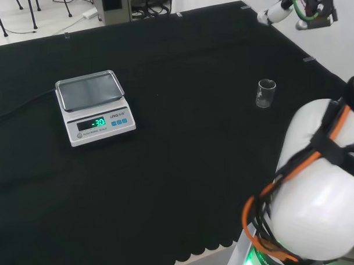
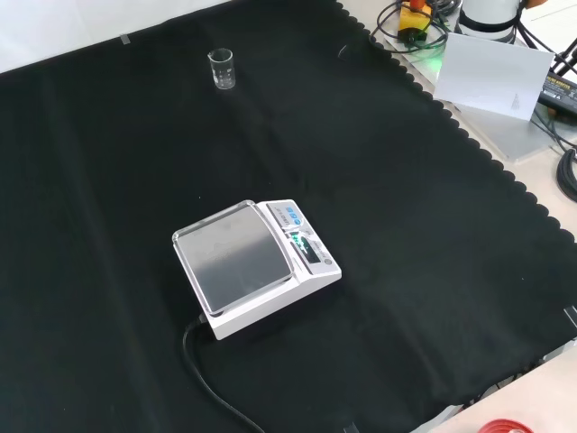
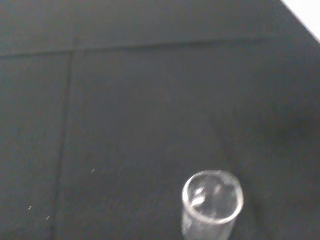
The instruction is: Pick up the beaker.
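Your beaker is a small clear glass one, upright on the black cloth, nothing touching it. In the head view it stands right of centre, just left of the arm's big white link. In the front view it's far up the surface near the cloth's top edge, left of centre. In the wrist view you look down into its round open mouth; it looks empty, though I can't be sure with clear glass.

Hand state: cannot tell whether open or closed; not holding the beaker. At the head view's top right corner there's a white part with green cable and black bracket, high over the surface's far right corner and well apart from the beaker. You can't make out fingers there.

The other thing on the surface is a white digital scale with a steel weighing pan, display lit green. It sits well apart from the beaker: to the left in the head view, near the middle in the front view. A black cable runs from the scale's near-left corner toward the front view's bottom edge.
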